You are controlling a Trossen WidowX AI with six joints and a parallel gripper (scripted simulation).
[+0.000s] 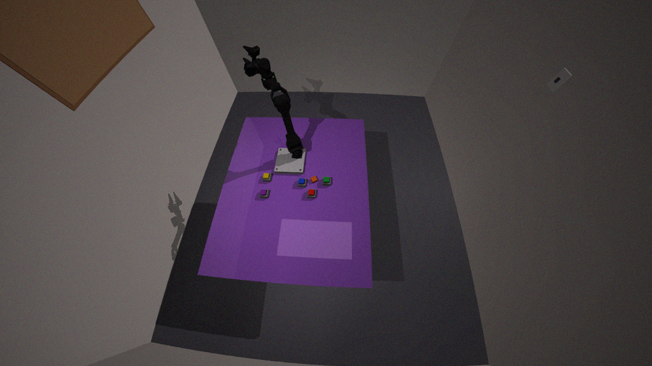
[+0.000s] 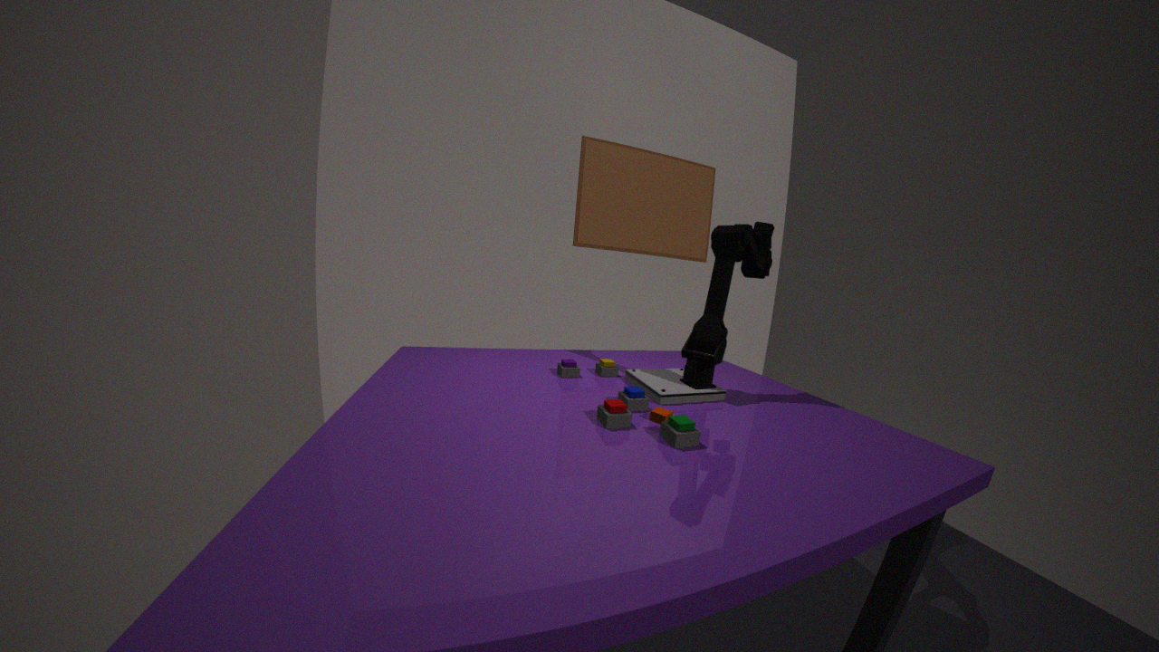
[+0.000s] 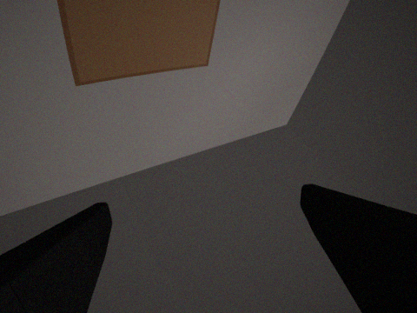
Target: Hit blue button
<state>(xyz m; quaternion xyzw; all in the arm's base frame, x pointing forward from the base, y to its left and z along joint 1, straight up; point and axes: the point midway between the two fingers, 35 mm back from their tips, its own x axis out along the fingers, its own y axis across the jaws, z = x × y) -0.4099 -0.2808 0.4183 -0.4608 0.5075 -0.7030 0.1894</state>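
- Barely made out the gripper (image 1: 249,53), raised well above the counter (image 2: 454,486); fingers spread wide, gripping nothing.
- Sat square-capped on a grey housing: blue button (image 1: 302,181), just beside the base plate (image 1: 280,168).

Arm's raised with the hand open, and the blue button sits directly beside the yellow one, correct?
Not quite. The blue button sits beside the orange block, not the yellow button; the top view shows it. The arm is raised, hand open.
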